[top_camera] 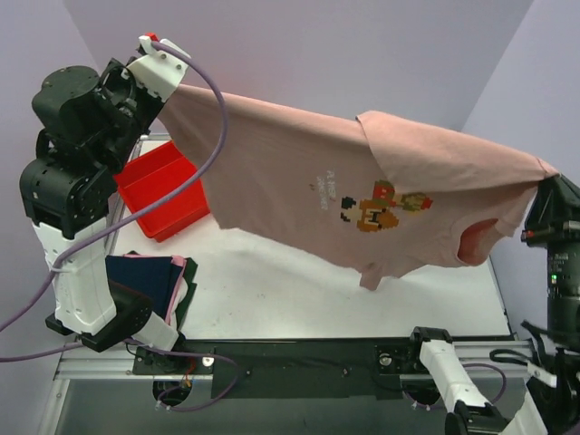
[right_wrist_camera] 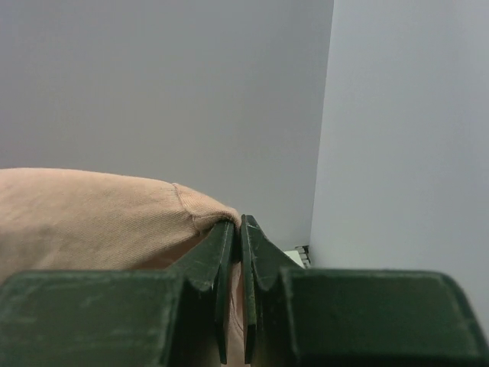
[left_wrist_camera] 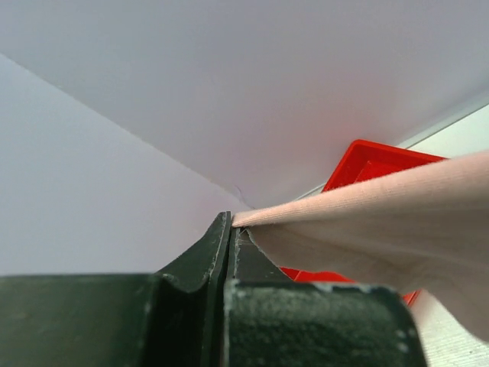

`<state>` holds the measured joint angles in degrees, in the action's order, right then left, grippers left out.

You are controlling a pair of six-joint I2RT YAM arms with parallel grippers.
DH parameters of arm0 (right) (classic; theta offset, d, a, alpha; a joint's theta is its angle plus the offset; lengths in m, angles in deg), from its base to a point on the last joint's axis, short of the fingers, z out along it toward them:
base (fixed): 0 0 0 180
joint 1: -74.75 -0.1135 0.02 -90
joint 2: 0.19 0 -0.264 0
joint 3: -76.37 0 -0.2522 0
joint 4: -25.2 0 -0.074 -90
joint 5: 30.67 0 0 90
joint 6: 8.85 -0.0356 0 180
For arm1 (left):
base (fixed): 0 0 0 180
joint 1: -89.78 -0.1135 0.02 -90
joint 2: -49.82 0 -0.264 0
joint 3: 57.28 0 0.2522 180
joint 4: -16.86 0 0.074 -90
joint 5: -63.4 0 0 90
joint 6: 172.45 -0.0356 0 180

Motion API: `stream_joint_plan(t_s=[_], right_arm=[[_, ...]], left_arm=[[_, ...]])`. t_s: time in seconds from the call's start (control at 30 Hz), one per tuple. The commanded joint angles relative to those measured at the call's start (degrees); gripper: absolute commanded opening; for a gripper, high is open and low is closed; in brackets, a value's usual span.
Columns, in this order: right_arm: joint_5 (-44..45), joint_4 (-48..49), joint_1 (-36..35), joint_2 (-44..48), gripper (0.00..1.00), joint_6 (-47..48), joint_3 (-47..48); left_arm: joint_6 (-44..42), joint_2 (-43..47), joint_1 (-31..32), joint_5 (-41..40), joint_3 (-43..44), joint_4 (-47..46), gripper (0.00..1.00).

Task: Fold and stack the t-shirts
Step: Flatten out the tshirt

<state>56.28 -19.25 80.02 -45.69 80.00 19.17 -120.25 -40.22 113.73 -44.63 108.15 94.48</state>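
A dusty-pink t-shirt [top_camera: 299,181] with a pixel-game print hangs stretched in the air between both arms, high over the table. My left gripper [top_camera: 170,83] is shut on its left edge at the upper left; the wrist view shows the cloth [left_wrist_camera: 367,214] pinched between the closed jaws of the left gripper [left_wrist_camera: 231,225]. My right gripper [top_camera: 544,177] is shut on the shirt's right corner, with the fabric [right_wrist_camera: 99,222] caught in the right gripper [right_wrist_camera: 238,229]. A navy blue folded t-shirt [top_camera: 145,276] lies on a small pile at the table's left front.
A red plastic tray [top_camera: 159,190] stands at the back left of the white table [top_camera: 299,290], partly under the hanging shirt. Purple walls enclose the back and sides. A purple cable [top_camera: 195,172] loops from the left arm.
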Motion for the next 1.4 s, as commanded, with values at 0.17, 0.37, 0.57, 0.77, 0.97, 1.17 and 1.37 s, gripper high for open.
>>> stream_joint_plan(t_s=[0.17, 0.37, 0.57, 0.77, 0.97, 1.17, 1.37], right_arm=[[1.56, -0.33, -2.03, -0.55, 0.00, 3.78, -7.58], [-5.12, 3.52, -1.33, -13.20, 0.00, 5.10, -18.83], [-11.53, 22.66, 1.92, -27.88, 0.00, 3.00, -32.03], [-19.53, 26.92, 6.93, -50.96, 0.00, -2.80, -27.75], [-21.64, 21.92, 10.27, -64.96, 0.00, -4.38, -15.53], [-23.23, 20.24, 12.12, -74.02, 0.00, -8.34, -4.55], [-18.33, 16.12, 12.83, -80.18, 0.25, -12.03, 4.94]], left_arm=[[3.52, 1.80, -0.48, -0.27, -6.70, 4.43, 0.00], [4.32, -3.37, -0.48, 9.58, -24.22, -3.19, 0.00], [2.64, -14.35, -0.04, 10.81, -36.27, -20.50, 0.00], [3.35, -27.01, 1.80, 6.87, -35.58, -33.07, 0.00], [2.30, -35.01, 3.21, 1.77, -32.06, -38.97, 0.00], [1.15, -41.52, 3.48, -2.71, -24.78, -41.09, 0.00], [-0.60, -47.51, 3.83, -6.94, -16.16, -41.01, 0.26]])
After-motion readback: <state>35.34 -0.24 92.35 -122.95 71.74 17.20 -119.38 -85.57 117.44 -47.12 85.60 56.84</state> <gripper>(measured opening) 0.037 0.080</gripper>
